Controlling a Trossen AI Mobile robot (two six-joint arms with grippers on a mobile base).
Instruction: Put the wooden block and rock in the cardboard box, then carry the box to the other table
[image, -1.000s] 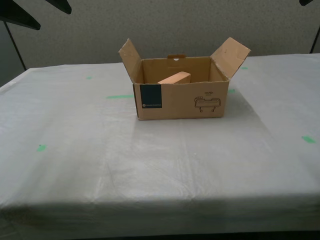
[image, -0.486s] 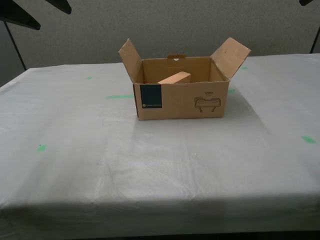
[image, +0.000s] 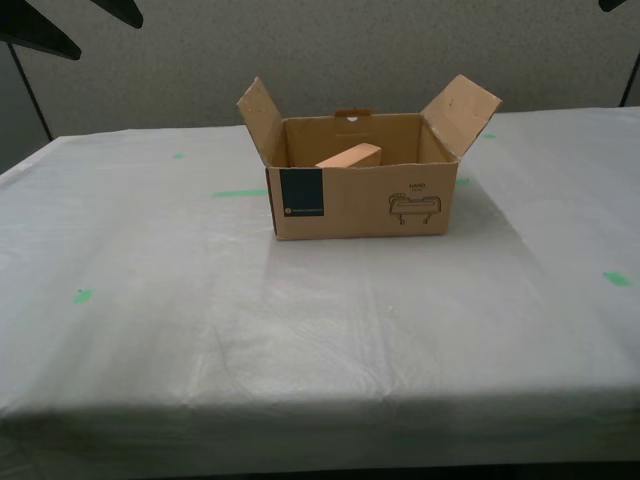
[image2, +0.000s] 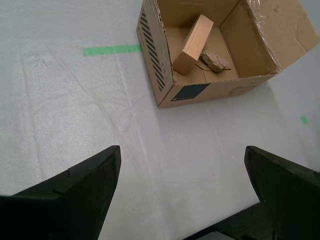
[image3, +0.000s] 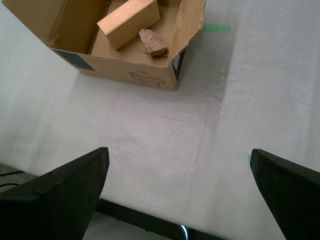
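The cardboard box stands open on the table, flaps up, blue label and line drawing facing the exterior view. The wooden block leans inside it, its top showing over the front wall. Both wrist views look down into the box. There the block lies tilted, with the rock beside it on the box floor. My first gripper and my second gripper hang open above bare sheet, well short of the box, holding nothing.
Green tape marks dot the wrinkled sheet. The table's front edge runs across the bottom of the exterior view. Dark arm parts show in that view's top corners. A grey wall stands behind the table.
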